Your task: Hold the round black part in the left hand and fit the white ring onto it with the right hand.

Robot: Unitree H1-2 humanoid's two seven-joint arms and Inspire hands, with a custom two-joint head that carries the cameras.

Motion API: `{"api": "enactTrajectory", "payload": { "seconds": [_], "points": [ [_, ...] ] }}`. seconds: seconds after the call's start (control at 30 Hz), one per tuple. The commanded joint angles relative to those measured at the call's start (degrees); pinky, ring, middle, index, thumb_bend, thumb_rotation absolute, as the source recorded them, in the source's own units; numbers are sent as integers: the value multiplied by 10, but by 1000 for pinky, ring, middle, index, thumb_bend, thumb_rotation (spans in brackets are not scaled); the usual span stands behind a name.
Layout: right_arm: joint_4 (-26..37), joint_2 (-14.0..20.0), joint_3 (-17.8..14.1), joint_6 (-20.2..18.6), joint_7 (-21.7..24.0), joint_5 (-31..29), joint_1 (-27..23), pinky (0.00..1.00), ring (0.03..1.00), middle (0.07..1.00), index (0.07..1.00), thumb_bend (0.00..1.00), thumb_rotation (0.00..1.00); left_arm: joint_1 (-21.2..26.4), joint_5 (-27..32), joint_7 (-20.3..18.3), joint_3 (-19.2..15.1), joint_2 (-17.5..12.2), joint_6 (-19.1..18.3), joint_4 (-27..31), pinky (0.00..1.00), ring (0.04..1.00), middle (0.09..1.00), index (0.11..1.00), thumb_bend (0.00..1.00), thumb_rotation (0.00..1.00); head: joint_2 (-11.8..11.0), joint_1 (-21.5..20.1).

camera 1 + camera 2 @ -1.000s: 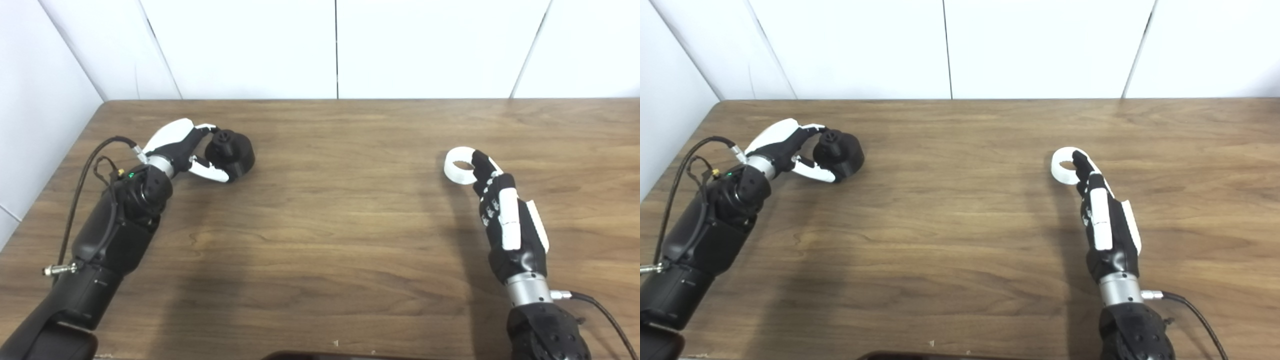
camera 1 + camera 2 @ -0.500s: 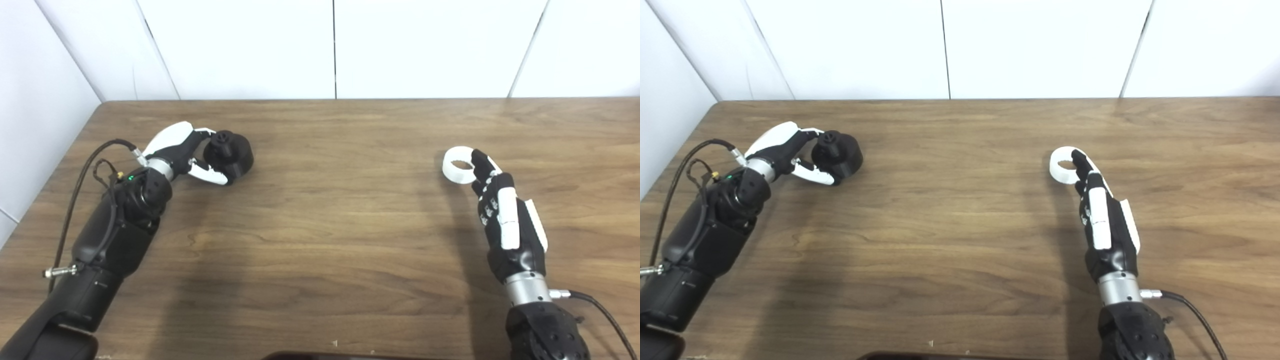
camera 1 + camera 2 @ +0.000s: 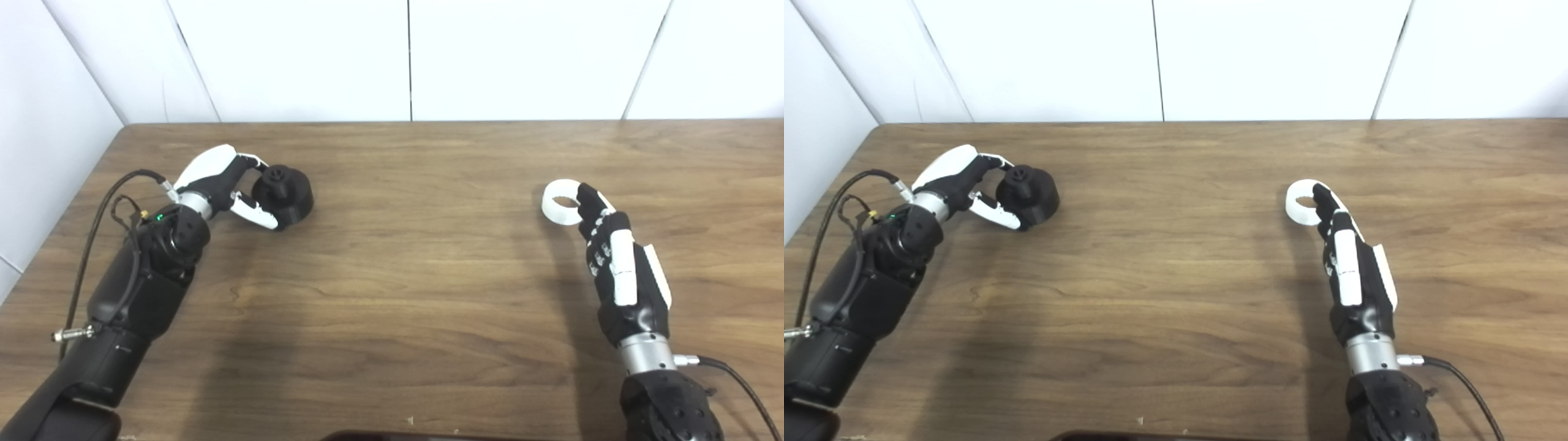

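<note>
Where the left arm comes up from the lower left corner of the left eye view, the left hand [image 3: 223, 187] sits in the upper left of the frame, fingers and thumb curled around the near side of the round black part [image 3: 283, 194]. Part rests on the wooden table [image 3: 404, 275], small knob on top facing up. Fingers touch its left flank; grip looks closed on it. At right of centre, the white ring [image 3: 560, 202] lies flat on the table. Right hand [image 3: 615, 263] stretched out toward it, fingertips against the ring's right rim. Whether the ring is pinched or only touched: cannot tell. Cable [image 3: 732, 383] trails from the right wrist toward the lower right corner.

Right eye view: same layout, everything shifted a little left in the frame. Black part in the upper left, thumb below it and fingers above its left edge. Ring right of centre, a dark fingertip overlapping its right edge. Part and ring well apart. White wall panels [image 3: 1274, 58] across the top.
</note>
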State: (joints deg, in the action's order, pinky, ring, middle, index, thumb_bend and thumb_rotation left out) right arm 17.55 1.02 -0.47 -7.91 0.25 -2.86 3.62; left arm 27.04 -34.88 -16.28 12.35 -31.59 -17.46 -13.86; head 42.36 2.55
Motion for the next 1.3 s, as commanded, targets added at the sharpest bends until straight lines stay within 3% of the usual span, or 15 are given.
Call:
{"api": "enactTrajectory", "payload": {
  "seconds": [0.0,0.37,0.43,0.53,0.87,1.27],
  "points": [
    [21,2,0,27,3,4,21,1000,970,943,900,593,1000,26,3,18,-12,-9,8,4,827,969,896,658,750,176,1,0],
    [22,6,1,25,4,14,21,1000,976,946,904,595,1000,23,8,24,-12,-4,8,8,860,970,892,619,730,170,2,-1],
    [24,5,0,23,4,12,21,1000,976,944,903,597,1000,22,7,24,-11,-4,6,11,866,971,892,536,588,107,2,0],
    [23,4,-1,22,5,10,20,1000,979,945,903,603,1000,20,4,25,-9,-4,11,16,867,961,885,501,528,78,2,0],
    [22,5,-1,23,7,9,18,1000,986,949,909,602,1000,6,8,6,-7,-8,-3,39,839,953,867,496,519,73,3,0],
    [20,6,0,22,13,5,11,1000,993,950,912,595,1000,-35,7,-32,3,-14,-8,115,829,956,890,496,518,76,7,2]
  ]
}}
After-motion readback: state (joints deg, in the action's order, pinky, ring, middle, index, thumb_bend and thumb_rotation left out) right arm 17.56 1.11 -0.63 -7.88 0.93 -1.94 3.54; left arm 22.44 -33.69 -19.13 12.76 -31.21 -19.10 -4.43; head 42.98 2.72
